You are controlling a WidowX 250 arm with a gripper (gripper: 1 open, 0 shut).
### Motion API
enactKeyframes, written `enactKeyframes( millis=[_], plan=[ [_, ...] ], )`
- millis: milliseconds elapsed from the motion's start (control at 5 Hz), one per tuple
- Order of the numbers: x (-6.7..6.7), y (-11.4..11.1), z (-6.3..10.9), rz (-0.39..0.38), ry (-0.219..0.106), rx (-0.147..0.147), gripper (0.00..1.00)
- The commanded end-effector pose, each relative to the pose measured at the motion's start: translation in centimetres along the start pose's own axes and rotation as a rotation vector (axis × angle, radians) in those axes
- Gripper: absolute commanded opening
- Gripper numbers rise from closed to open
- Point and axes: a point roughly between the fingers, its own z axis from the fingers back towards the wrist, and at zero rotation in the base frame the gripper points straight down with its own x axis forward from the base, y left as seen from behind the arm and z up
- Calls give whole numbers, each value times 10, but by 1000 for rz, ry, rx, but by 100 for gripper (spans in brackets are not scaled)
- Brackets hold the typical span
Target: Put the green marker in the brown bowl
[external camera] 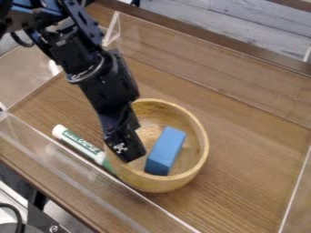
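Gripper (pixel 123 146) low over the near-left rim of the brown bowl (pixel 192 126), jaws spread, holding nothing; green marker (pixel 83 146) flat on the table just left of it, touching the bowl's outside, long axis running diagonally toward the bowl; blue block (pixel 166 150) inside

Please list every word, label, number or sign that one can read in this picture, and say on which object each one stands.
No text can be read as words here.
Green marker: green printing along the white barrel, too small and blurred to read.
Gripper: a small white mark on the black body, too blurred to read.
Blue block and brown bowl: no lettering visible.
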Motion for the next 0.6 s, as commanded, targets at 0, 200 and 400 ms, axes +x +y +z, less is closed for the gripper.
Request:
enactKeyframes(
  millis=[0,200,400],
  plan=[
    [3,11,4,-24,-13,27,100],
    [0,14,2,-34,-9,22,100],
    [-3,17,0,-44,-6,17,100]
  ],
)
